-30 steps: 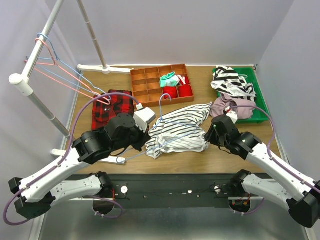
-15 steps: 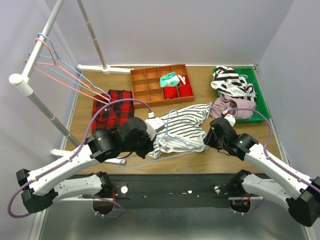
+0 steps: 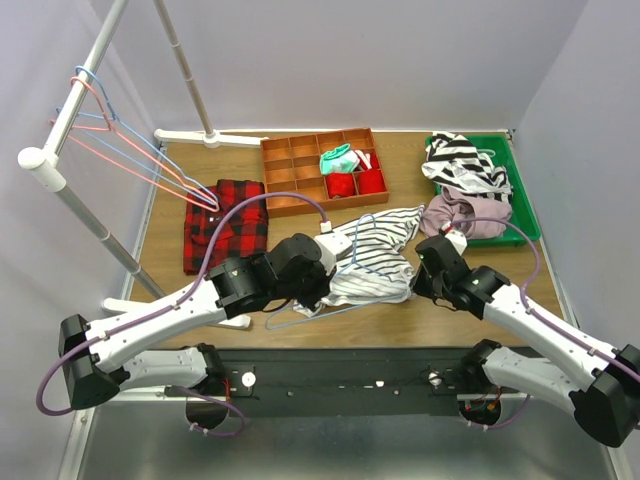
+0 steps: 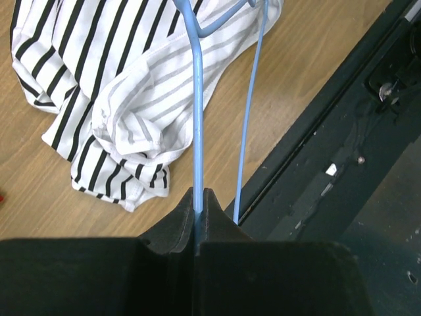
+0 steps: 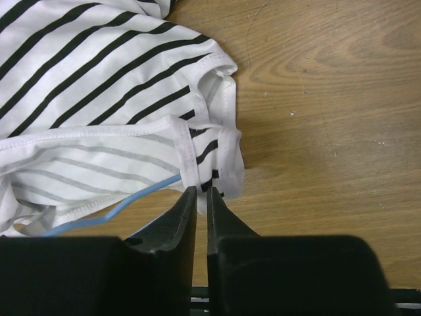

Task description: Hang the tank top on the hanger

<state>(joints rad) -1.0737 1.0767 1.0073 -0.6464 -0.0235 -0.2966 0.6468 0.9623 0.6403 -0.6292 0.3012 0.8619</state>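
Observation:
The tank top (image 3: 372, 258), white with thin black stripes, lies bunched on the wooden table between the arms; it also shows in the left wrist view (image 4: 125, 99) and the right wrist view (image 5: 99, 112). The light-blue wire hanger (image 3: 330, 305) is held over it, with only its right end inside, hook (image 3: 360, 222) toward the back. My left gripper (image 4: 199, 197) is shut on the hanger's wire (image 4: 197, 118) at the tank top's left. My right gripper (image 5: 202, 195) is shut on the tank top's hem at its right edge, with a bit of blue wire (image 5: 125, 204) beside it.
A red-black plaid shirt (image 3: 225, 222) lies at left. An orange compartment tray (image 3: 285, 165) stands behind. A green bin (image 3: 520, 200) at back right holds a broad-striped garment (image 3: 462, 160) and a mauve one. A white rack (image 3: 60, 130) with pink-red and blue hangers stands at left.
My left gripper has moved right with the hanger, pushing it further into the tank top. The tank top has kept about the same width. My right gripper has held its place on the hem.

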